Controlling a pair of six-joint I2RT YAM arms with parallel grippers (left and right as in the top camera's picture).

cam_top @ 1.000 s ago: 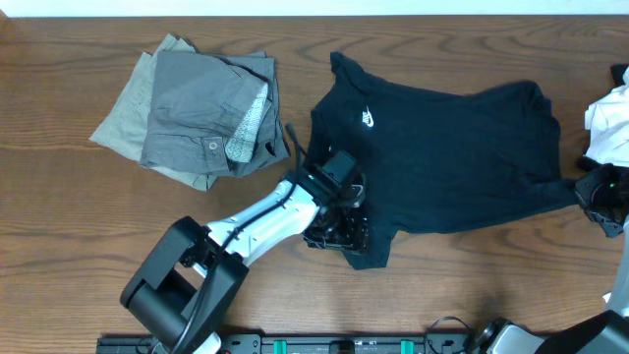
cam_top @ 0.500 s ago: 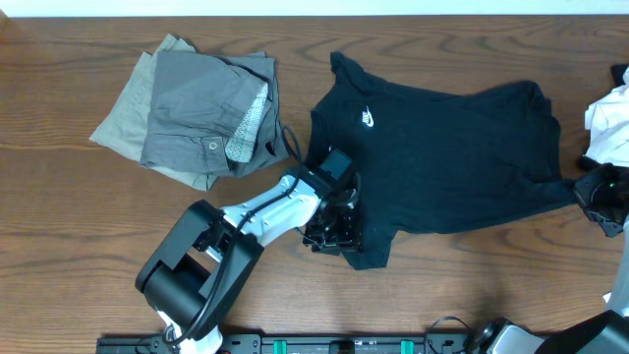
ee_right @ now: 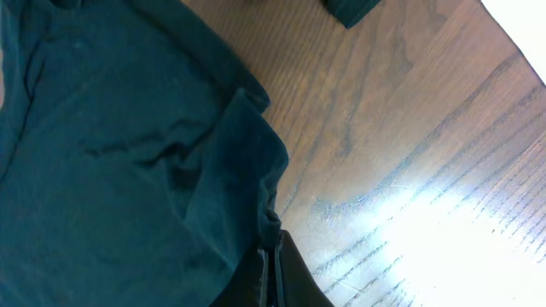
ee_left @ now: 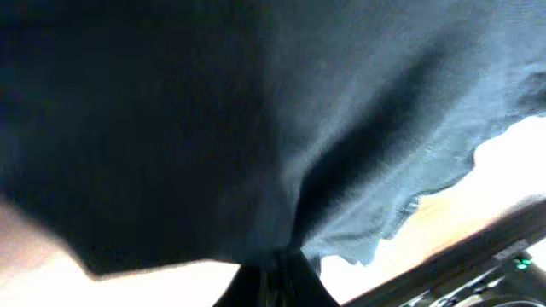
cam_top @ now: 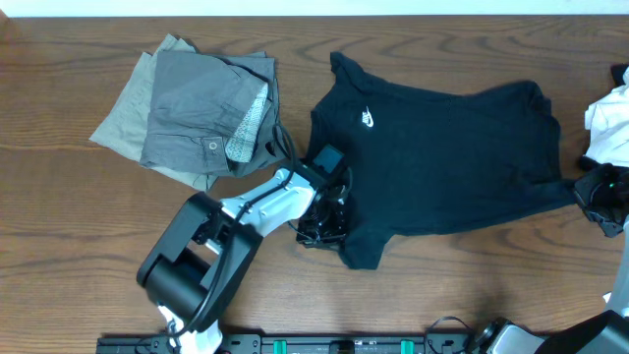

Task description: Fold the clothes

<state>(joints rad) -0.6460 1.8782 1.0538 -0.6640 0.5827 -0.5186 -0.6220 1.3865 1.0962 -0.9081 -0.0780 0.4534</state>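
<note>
Wooden table (cam_top: 79,226): left claw (ee_left: 273,271), right claw (ee_right: 271,256) apparently clenched on black garment (cam_top: 442,157); pinches clear only wrist views.

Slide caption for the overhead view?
Overhead: left gripper and right gripper pinch opposite ends of the black garment; grey piece atop khaki piece.

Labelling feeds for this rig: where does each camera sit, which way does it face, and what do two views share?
Overhead: above the table, looking straight down; both arms show, the left gripper and right gripper at the black garment.
Left wrist: on the left arm, pressed close to the garment; its shut fingertips show at the bottom.
Right wrist: on the right arm, looking along its shut fingers over garment and wood.
Shared: the black garment.
</note>
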